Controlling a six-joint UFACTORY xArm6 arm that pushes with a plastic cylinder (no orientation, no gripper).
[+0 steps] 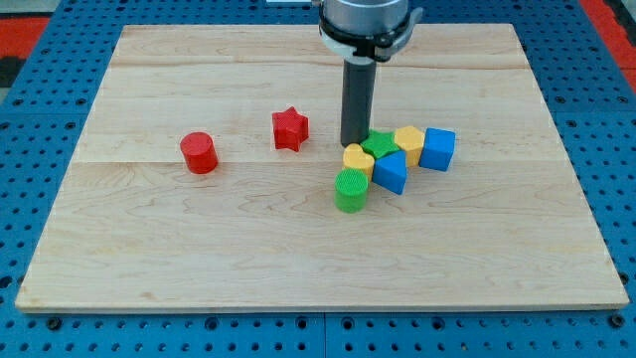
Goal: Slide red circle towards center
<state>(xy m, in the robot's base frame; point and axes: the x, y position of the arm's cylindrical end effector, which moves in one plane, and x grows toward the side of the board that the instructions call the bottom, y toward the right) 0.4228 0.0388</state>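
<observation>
board [298, 268]: light wood, planks run left-right, sits on blue pegboard base [40, 89]
green cylinder [351, 190]: nearest block, ribbed, just below centre, touching the yellow block above it
blue block [391, 172]: angular, exact shape unclear; right of green cylinder, touching or nearly so, tucked under the green star
yellow block [358, 157]: rounded top, shape unclear; directly above green cylinder, left of blue block
red circle [199, 152]: short red cylinder, upright, alone on the board's left half, well apart from the cluster, to the left of the red star
blue cube [437, 148]: right end of cluster, against the yellow block beside it
yellow hex-ish block [408, 143]: between green star and blue cube, touching both as far as I can tell
green star [379, 145]: mid-cluster, partly hidden by neighbours, just right of my tip
red star [290, 129]: left of cluster, clear gap to my tip, between red circle and rod
my tip [354, 145]: rod vertical, end down at board level, at the top-left edge of cluster, just beside yellow block and green star; contact can't be confirmed; well apart from red circle
hand state: none fitted, bare rod only, nothing held
rod mount [364, 25]: grey collar at the view's top, above the cluster
</observation>
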